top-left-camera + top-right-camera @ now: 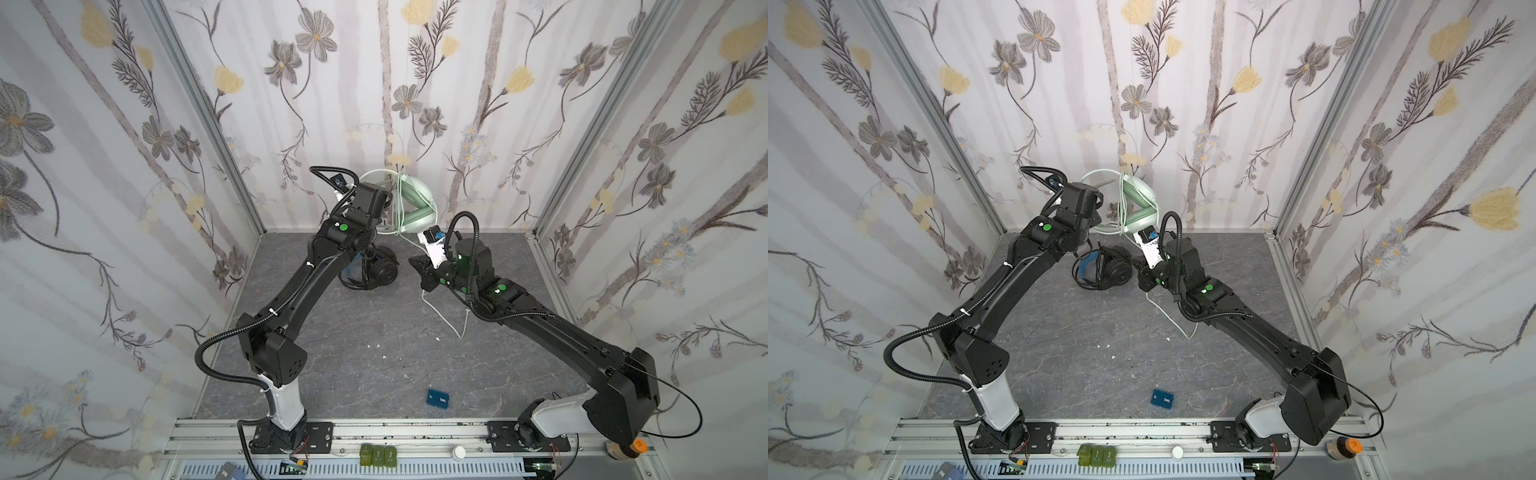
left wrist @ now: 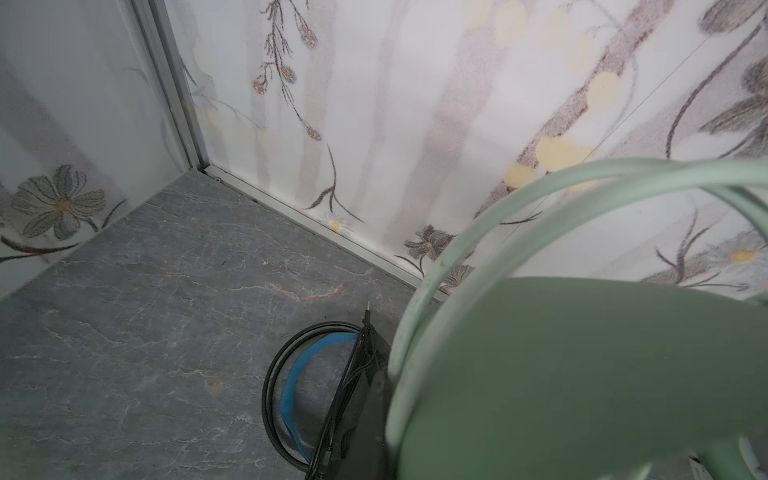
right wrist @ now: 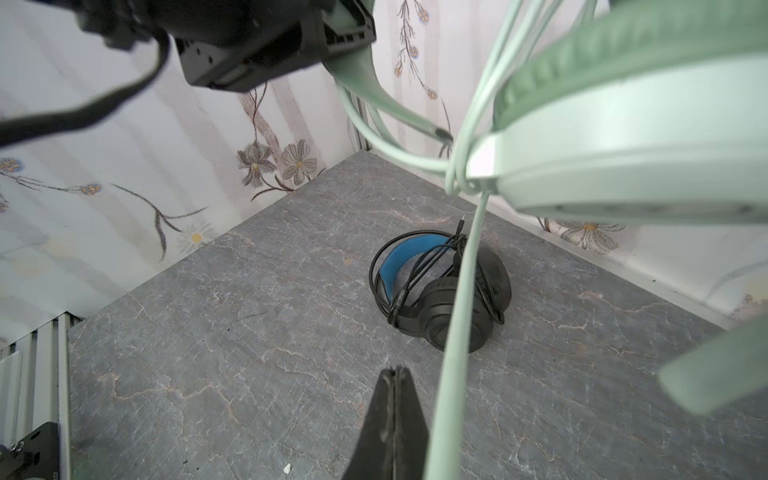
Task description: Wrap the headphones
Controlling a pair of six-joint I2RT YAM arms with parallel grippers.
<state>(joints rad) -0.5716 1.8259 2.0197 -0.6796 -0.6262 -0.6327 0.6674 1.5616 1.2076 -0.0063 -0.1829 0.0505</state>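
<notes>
Headset (image 1: 417, 196), green, top centre
L gripper (image 3: 347, 29) holds it up, prob for cable (image 3: 455, 324) wrapping; R gripper (image 3: 394, 384) shut, empty, beside cable

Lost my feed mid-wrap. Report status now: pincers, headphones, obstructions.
Left pincer shut on mint-green headset, raised. Right pincer shut, empty, beside hanging pale cable. Black headset on table, cord wrapped.

- A robotics lab test cell: floral-printed panels (image 1: 353, 83) set in aluminium posts (image 1: 203, 104) box in a grey marble-look worktop (image 1: 374, 332).
- At 6 o'clock, the left arm (image 1: 291, 291) and right arm (image 1: 561, 332) are bolted to an aluminium rail (image 1: 415, 434), with a slotted cable duct (image 1: 436, 469) alongside.
</notes>
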